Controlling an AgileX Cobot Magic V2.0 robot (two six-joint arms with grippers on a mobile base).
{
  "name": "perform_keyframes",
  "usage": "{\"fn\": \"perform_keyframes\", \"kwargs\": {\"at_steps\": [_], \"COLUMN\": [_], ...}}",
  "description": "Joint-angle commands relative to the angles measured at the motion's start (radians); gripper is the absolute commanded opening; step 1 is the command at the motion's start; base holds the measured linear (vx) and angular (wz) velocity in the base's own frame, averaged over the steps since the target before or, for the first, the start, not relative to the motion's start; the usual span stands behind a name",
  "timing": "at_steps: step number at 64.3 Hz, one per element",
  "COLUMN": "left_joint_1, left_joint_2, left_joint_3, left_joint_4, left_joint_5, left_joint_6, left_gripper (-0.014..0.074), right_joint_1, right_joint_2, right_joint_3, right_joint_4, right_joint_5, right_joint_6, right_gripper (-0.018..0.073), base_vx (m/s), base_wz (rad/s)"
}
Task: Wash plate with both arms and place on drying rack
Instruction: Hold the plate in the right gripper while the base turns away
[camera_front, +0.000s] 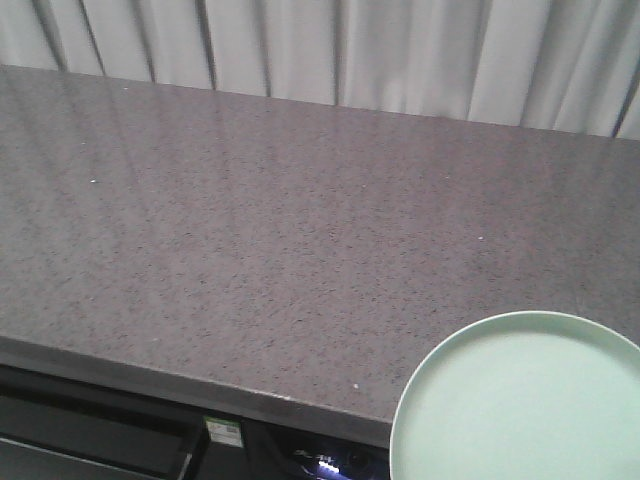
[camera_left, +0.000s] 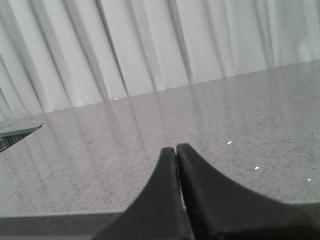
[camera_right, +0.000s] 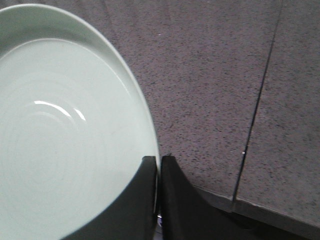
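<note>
A dark grey speckled tabletop (camera_front: 250, 230) is stretching across nearly everything I am seeing, its polished face throwing back pale streaks from the pleated white curtains (camera_front: 300, 50) that are hanging along its far side. In my right wrist view a thin straight seam (camera_right: 260, 100) is running across the stone towards its near edge.

The plate (camera_front: 520, 410), pale mint green and round with a low raised rim, is sitting at the lower right of the front view and reaching out past the tabletop's front edge. It is hanging clear of the stone. Its inside is catching a small curved glint of light.

My right claw (camera_right: 158, 162) is pinching that plate at the rim: the two black fingers (camera_right: 135, 200) are lying almost together, with only the thin edge of the plate between them, one inside the plate and one outside.

My left claw (camera_left: 176, 150) is held level above the tabletop's height, short of its front edge, with its tips pressed together and gripping nothing. At the far left of that view a pale greenish sliver (camera_left: 20, 129) is showing, too little for me to name.

Below the tabletop's front edge dark cabinet fronts are showing, with a small green and white sticker (camera_front: 224, 431) on them.
</note>
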Motion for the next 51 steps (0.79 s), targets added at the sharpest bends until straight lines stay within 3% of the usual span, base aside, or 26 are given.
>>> {"fn": "perform_keyframes", "kwargs": {"at_steps": [1,51], "left_joint_1": [0.000,0.000], "left_joint_2": [-0.015,-0.015], "left_joint_3": [-0.025,-0.025], "left_joint_4": [-0.002,-0.002], "left_joint_5": [-0.070,-0.070], "left_joint_6": [-0.009,-0.009], "left_gripper": [-0.0006,-0.0006], "right_joint_1": [-0.007,-0.007], "right_joint_2": [0.014,0.014], "right_joint_3": [-0.024,-0.024], "right_joint_4": [0.016,0.015], "right_joint_5": [-0.064,-0.063], "right_joint_6": [-0.002,-0.002], "right_gripper": [-0.0001,-0.0001], "base_vx": [-0.09,-0.11], "base_wz": [0.45,0.51]}}
